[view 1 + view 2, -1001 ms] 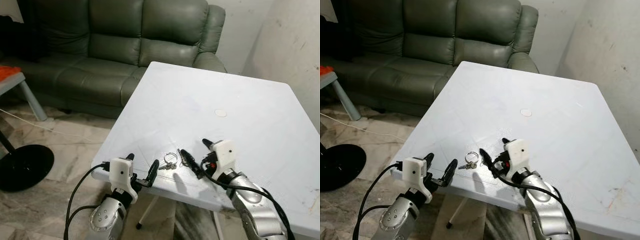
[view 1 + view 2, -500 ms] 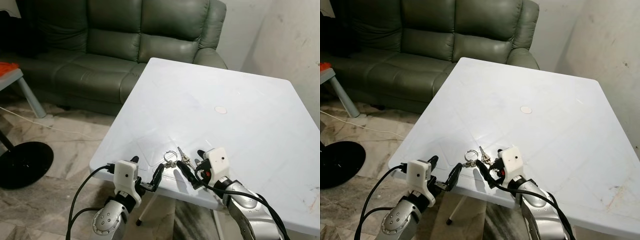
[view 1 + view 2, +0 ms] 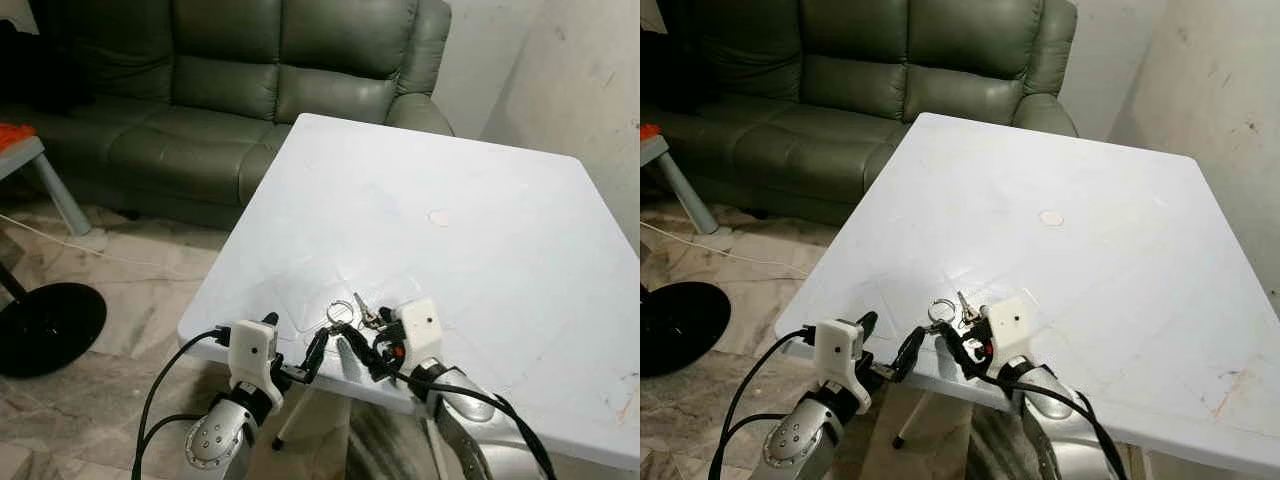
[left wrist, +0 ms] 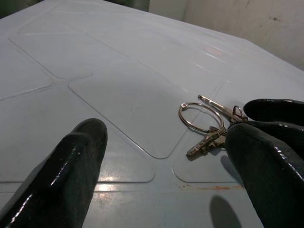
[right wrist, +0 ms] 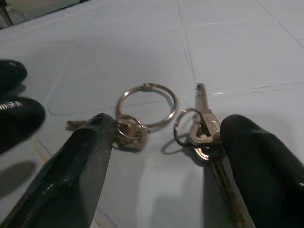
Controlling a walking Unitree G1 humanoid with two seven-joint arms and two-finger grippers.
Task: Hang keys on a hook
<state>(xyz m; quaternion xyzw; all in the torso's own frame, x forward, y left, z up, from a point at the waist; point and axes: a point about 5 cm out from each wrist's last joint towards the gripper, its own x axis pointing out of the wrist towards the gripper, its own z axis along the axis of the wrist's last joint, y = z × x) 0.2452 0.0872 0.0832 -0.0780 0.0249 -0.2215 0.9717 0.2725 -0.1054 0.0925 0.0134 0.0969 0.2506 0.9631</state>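
Head stereo looks down; both wrist views close, share keys [image 5: 164,121].

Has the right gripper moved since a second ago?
Yes. The right gripper has shifted toward the robot's left along the table edge, now straddling the keys.

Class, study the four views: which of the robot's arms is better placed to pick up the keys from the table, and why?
Probably the right. The right gripper has open jaws straddling the keys on the white table. The left gripper, also open, sits at the table edge with the keys ahead and off to one side.
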